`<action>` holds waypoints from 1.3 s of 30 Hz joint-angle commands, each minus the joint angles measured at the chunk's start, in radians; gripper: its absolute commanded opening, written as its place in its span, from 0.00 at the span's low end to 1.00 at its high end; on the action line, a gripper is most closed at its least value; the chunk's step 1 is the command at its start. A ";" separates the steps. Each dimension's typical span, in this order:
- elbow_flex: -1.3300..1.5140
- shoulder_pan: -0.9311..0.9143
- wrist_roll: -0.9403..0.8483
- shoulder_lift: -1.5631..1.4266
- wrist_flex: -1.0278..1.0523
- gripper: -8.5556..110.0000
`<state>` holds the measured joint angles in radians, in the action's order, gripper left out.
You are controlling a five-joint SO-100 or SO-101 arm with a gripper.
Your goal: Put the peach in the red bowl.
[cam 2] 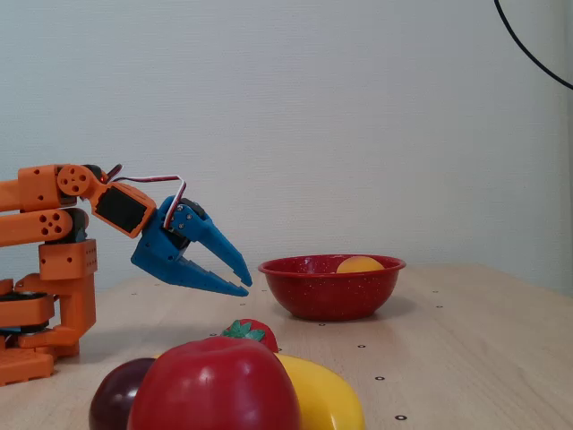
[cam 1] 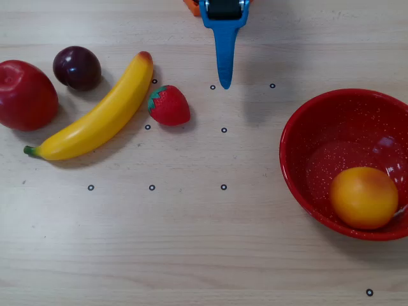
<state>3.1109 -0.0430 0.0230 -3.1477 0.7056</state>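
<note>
The peach [cam 1: 363,197] is a round orange-yellow fruit lying inside the red bowl [cam 1: 299,121], at its lower right in the overhead view. In the fixed view only the top of the peach [cam 2: 360,264] shows above the red bowl's rim [cam 2: 327,291]. My blue gripper [cam 1: 224,83] is at the top centre of the overhead view, left of the bowl and apart from it. In the fixed view the gripper [cam 2: 246,287] hangs a little above the table, pointing down towards the bowl, with its fingertips together and nothing held.
At the left of the overhead view lie a dark red apple [cam 1: 25,95], a purple plum [cam 1: 77,67], a yellow banana [cam 1: 95,115] and a strawberry [cam 1: 169,105]. The orange arm base [cam 2: 45,296] stands at the left of the fixed view.
</note>
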 commanded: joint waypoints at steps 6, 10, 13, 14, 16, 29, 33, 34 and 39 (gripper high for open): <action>0.008 0.052 -0.049 0.021 0.038 0.07; 0.008 0.060 -0.054 -0.021 0.089 0.07; 0.008 0.066 -0.031 -0.081 0.167 0.07; 0.008 0.066 -0.023 -0.083 0.172 0.07; 0.008 0.067 -0.011 -0.083 0.173 0.07; 0.008 0.071 -0.005 -0.083 0.175 0.07; 0.008 0.071 -0.005 -0.083 0.175 0.07; 0.008 0.071 -0.005 -0.083 0.175 0.07; 0.008 0.071 -0.005 -0.083 0.175 0.07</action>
<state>3.1140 0.0138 0.0123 -3.2214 0.8882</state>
